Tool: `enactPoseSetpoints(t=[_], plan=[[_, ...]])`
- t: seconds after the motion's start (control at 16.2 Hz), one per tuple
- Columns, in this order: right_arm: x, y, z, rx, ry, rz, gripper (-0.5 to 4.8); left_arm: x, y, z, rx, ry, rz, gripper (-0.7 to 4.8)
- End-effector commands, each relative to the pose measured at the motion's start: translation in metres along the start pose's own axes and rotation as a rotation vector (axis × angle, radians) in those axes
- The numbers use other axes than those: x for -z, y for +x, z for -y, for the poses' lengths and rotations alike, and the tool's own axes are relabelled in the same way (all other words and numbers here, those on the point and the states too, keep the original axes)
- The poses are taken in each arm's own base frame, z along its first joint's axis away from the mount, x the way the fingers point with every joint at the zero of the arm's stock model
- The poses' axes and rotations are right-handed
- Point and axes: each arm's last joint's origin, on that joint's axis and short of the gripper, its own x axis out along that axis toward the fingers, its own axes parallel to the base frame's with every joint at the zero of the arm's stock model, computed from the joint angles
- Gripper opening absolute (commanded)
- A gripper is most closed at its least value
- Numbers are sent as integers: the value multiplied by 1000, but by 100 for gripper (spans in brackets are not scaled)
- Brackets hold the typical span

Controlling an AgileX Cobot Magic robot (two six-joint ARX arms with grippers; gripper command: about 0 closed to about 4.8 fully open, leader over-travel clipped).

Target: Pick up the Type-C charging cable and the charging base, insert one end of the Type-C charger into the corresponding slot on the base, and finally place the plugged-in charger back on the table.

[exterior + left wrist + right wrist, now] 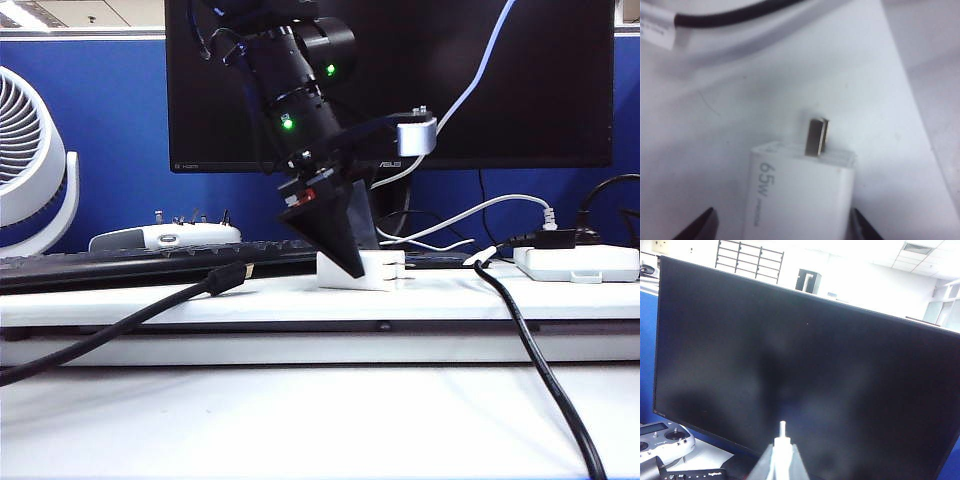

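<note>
- The left hand (345, 262) is low over the raised ledge of the tabletop (150, 300), fingers spread to either side of the charging base (800, 200), not yet pinching it.
- Risk: an off-centre closure could tip or push the base along the ledge, since it rests loosely with a prong pointing outward.
- The right hand (782, 450) is raised before the monitor (805, 375), pressed together on a plug of the Type-C charging cable (782, 432).
- Risk: the short exposed tip could misalign at the port.
- Hidden: the base's port; the exterior view never shows the right hand.
</note>
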Motion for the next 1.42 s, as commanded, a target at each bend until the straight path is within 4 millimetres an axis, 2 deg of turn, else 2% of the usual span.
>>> enactPoseSetpoints(t=[0.06,0.31,0.37,0.43,0.55,0.68,0.8,0.92,1.05,1.11,1.17,1.23,1.29,1.42], plan=[[-3,-2,1,1,15,20,0,1,7,1,22,-9,-11,355],[-3,-2,1,1,15,20,0,4,15,3,52,-16,-19,344],[-3,-2,1,1,16,21,0,3,15,3,51,-15,-14,217],[-3,-2,1,1,16,21,0,2,15,3,43,-34,-9,160],[-3,-2,1,2,15,21,0,1,15,3,49,-55,19,142],[-3,-2,1,2,6,21,0,-6,5,2,49,-112,101,142],[-4,-5,3,9,-34,22,0,-15,-16,-2,31,-197,234,142],[0,-11,5,23,-63,-35,0,-30,-71,-14,-79,-341,481,142],[1,-15,7,59,-68,-59,0,-38,-112,-23,-167,-387,664,142],[1,-16,9,80,-72,-64,0,-48,-145,-27,-236,-403,806,142],[0,-17,10,101,-87,-67,0,-48,-166,-28,-266,-426,883,142],[-1,-17,11,128,-106,-65,0,-50,-182,-28,-258,-437,955,142],[-5,-17,13,162,-97,-34,0,-51,-200,-24,-219,-468,1021,115],[-11,-17,15,179,-67,33,0,-50,-208,-19,-180,-514,1018,111]])
